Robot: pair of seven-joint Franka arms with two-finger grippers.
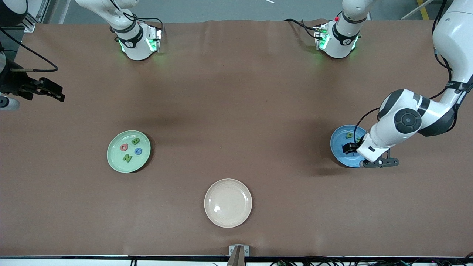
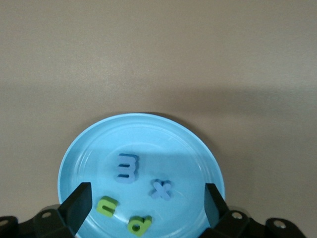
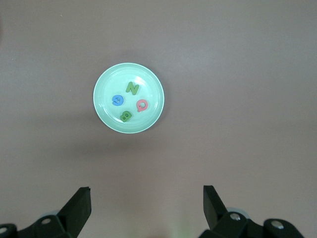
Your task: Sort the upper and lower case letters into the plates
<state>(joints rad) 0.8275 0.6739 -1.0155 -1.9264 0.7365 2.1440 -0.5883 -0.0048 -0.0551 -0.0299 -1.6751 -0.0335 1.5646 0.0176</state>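
Cream plate empty, spare; left gripper wide open, holding nothing, over blue plate, probably just released; right gripper wide open, empty, waiting.

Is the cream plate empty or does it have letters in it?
Empty. The cream plate shows only its bare, shiny inside; no letters lie in it.

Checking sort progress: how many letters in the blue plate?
4, all in the blue plate under the open left gripper: blue m-shaped letter, blue x, green n, green d-shaped letter. None seem hidden.
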